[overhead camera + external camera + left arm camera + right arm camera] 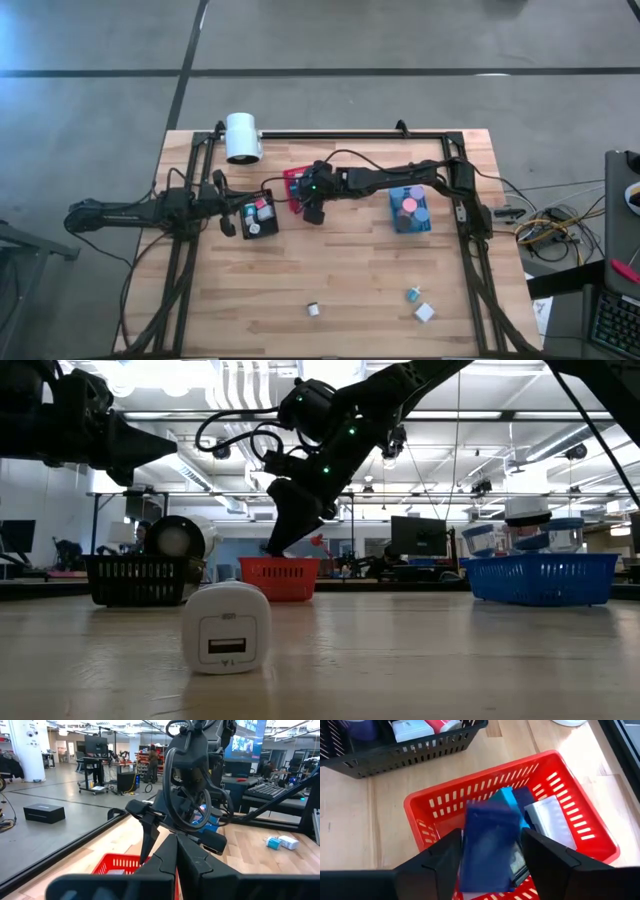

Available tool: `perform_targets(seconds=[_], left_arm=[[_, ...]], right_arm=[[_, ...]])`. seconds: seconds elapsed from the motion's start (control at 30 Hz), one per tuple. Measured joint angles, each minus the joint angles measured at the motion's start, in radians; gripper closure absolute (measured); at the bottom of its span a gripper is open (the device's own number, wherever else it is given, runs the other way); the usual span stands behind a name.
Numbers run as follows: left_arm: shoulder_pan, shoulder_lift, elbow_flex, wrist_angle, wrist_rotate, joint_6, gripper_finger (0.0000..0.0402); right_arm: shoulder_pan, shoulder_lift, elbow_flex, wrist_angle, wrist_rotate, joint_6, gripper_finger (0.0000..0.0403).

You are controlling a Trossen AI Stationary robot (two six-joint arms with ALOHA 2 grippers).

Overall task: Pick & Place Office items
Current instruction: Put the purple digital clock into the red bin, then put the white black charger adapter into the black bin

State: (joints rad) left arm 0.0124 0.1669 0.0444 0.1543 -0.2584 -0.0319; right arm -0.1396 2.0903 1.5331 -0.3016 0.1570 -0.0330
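Right end effector (490, 865) hangs over the red bin (555, 770), fingers parted, dark blue block (487, 845) between them; grip contact unclear. Left end effector (228, 215) closed, empty, beside the black bin (262, 228). Three small office items (425, 312) lie on the near desk (350, 270).

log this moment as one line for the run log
right gripper: open over red bin, dark blue box between fingers | left gripper: shut by black bin

We find both arms dark, matte and jointed. The right arm (330, 430) carries looped black cables and small green indicator lights near its wrist. The left arm (130, 212) is slim, with black cabling alongside.
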Motion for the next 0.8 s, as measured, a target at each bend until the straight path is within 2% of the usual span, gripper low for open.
perform_targets(seconds=[0.23, 0.37, 0.6, 0.8], left_arm=[[0.0, 0.0, 0.0, 0.0, 0.0, 0.001, 0.0392], [0.0, 0.0, 0.0, 0.0, -0.001, 0.001, 0.0392], [0.0, 0.001, 0.0, -0.022, -0.003, 0.002, 0.0392], [0.0, 0.002, 0.0, -0.027, -0.003, -0.006, 0.0392]], right_arm=[[0.0, -0.005, 0.0, -0.008, 0.0, 0.004, 0.0188], [0.003, -0.068, 0.0, -0.014, -0.004, -0.001, 0.0193], [0.063, -0.317, -0.012, 0.029, -0.108, -0.026, 0.0227], [0.133, -0.571, -0.092, 0.074, -0.141, -0.065, 0.0305]])
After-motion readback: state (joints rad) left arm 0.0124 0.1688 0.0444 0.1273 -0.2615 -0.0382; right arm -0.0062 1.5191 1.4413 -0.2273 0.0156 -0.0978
